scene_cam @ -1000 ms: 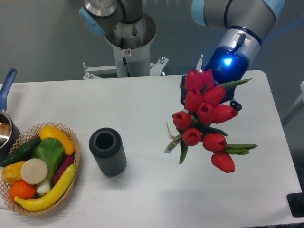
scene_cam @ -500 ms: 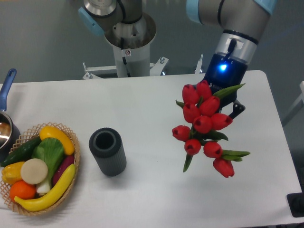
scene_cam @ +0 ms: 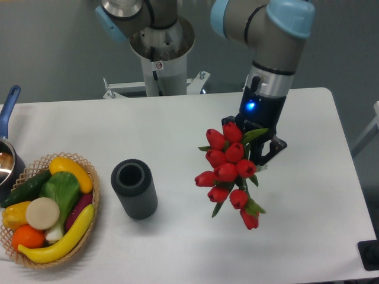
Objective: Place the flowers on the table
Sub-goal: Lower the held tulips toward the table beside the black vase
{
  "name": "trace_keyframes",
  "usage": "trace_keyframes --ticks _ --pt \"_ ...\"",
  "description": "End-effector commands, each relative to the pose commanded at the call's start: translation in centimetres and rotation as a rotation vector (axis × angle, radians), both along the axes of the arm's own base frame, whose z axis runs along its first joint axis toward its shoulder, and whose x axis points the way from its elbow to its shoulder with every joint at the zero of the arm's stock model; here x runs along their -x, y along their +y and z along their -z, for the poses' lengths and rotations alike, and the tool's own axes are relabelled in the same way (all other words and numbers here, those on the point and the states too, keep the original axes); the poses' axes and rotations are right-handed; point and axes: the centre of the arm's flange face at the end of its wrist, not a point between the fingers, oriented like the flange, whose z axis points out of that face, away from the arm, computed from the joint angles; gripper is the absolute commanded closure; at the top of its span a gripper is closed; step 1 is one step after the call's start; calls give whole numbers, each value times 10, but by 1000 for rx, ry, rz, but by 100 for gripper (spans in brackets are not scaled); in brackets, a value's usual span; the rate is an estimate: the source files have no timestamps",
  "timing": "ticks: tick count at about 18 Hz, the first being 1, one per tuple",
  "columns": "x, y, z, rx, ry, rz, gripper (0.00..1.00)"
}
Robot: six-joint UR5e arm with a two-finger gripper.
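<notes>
The gripper [scene_cam: 256, 155] is gripping the flowers [scene_cam: 230, 173] above the table [scene_cam: 177, 136], right of the vase [scene_cam: 134, 189], not yet laying them down.

No readable text, brand, number or sign shows anywhere in the view. A small label [scene_cam: 159, 65] on the robot's base column, up and to the left of the claw [scene_cam: 258, 155], is too small to read.
</notes>
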Motion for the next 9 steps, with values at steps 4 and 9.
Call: trace_keyframes --ticks 4,9 --pt "6 -9 23 154 36 68 63" --pt "2 1 68 311 39 157 63"
